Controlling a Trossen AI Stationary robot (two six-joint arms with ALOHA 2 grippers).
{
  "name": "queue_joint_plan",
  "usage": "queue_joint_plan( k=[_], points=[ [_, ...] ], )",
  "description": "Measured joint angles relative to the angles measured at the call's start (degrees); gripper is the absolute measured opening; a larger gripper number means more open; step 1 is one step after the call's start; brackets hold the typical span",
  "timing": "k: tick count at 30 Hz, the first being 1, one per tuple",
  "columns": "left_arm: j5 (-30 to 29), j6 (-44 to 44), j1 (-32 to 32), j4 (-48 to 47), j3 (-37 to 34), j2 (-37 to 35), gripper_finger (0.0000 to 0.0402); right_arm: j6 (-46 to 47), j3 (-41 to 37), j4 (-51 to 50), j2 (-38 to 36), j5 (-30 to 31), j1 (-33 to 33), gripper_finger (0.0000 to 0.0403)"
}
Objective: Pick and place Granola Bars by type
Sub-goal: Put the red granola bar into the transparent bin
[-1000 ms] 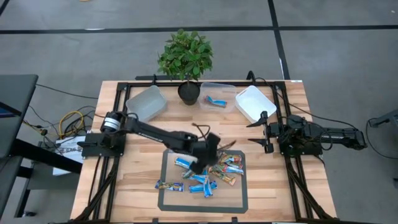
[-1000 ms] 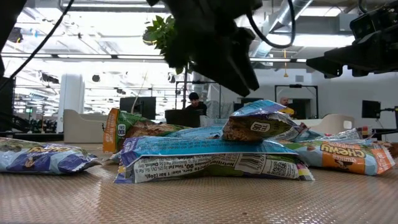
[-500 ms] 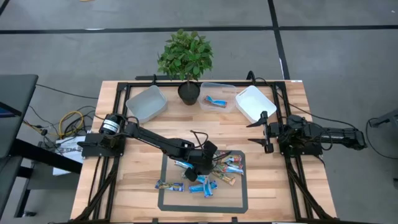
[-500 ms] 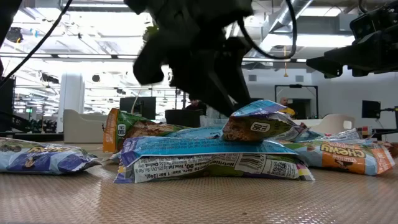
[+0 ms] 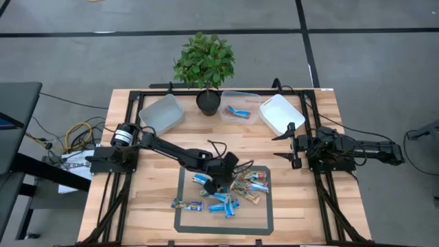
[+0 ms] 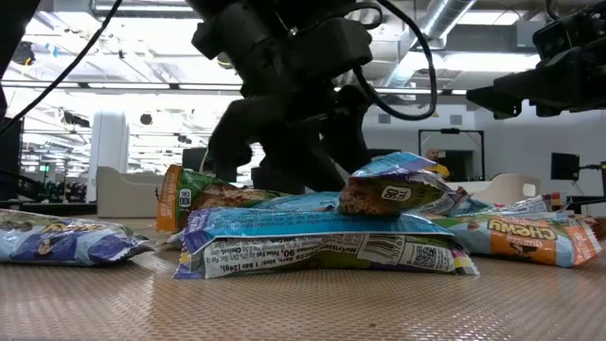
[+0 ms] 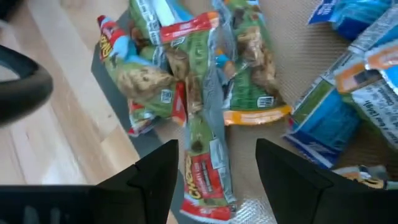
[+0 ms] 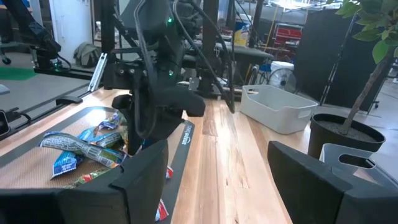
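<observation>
The granola bars (image 5: 230, 190) lie heaped on a dark-bordered mat, blue, red/green and tan-orange wrappers overlapping; the low view shows the bars (image 6: 322, 237) from the side. One blue bar (image 5: 238, 111) lies in the clear bin. My left gripper (image 5: 218, 180) hangs open low over the heap. In its wrist view the gripper (image 7: 216, 186) has its fingers on either side of a red/green bar (image 7: 202, 146), apart from it as far as shows. My right gripper (image 5: 285, 145) waits open at the table's right side, off the mat.
Along the far edge stand a grey bin (image 5: 162, 113), a clear bin (image 5: 248, 99) and a white bin (image 5: 280, 113), with a potted plant (image 5: 204, 65) between them. The mat's dark border (image 5: 180, 199) frames the heap. Bare wood (image 5: 151, 185) lies left of the mat.
My left gripper has come down onto the heap and shifted slightly toward the table's near-left; in the low view it has dropped from above the bars to just behind them. The bars have kept their places.
</observation>
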Motion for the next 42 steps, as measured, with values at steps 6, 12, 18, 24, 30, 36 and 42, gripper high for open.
queue_joint_plan(
  k=[6,12,18,24,30,36,42],
  points=[
    [-3.16,2.06,0.52,3.99,1.59,4.99,0.0208,0.00,-0.01,0.00,-0.06,0.00,0.00,0.0270],
    [-4.56,2.47,1.05,3.50,3.90,6.63,0.0207,0.00,-0.01,0.07,0.24,0.03,0.00,0.0270],
    [-2.01,2.93,1.14,3.07,4.39,7.09,0.0164,0.00,0.00,0.02,0.30,0.00,0.02,0.0270],
    [-1.55,2.60,1.11,2.22,4.39,7.12,0.0094,-0.01,-0.02,0.02,0.30,0.00,0.02,0.0270],
    [-2.89,1.61,1.05,2.09,4.39,7.02,0.0055,0.00,0.00,0.02,0.30,0.00,0.02,0.0270],
    [-5.63,-2.20,1.01,-0.11,4.34,4.23,0.0049,0.00,0.00,0.02,0.30,0.00,0.02,0.0270],
    [-9.58,-4.83,1.39,-7.93,4.34,-0.97,0.0052,0.00,-0.01,0.00,0.30,0.01,0.02,0.0270]
  ],
)
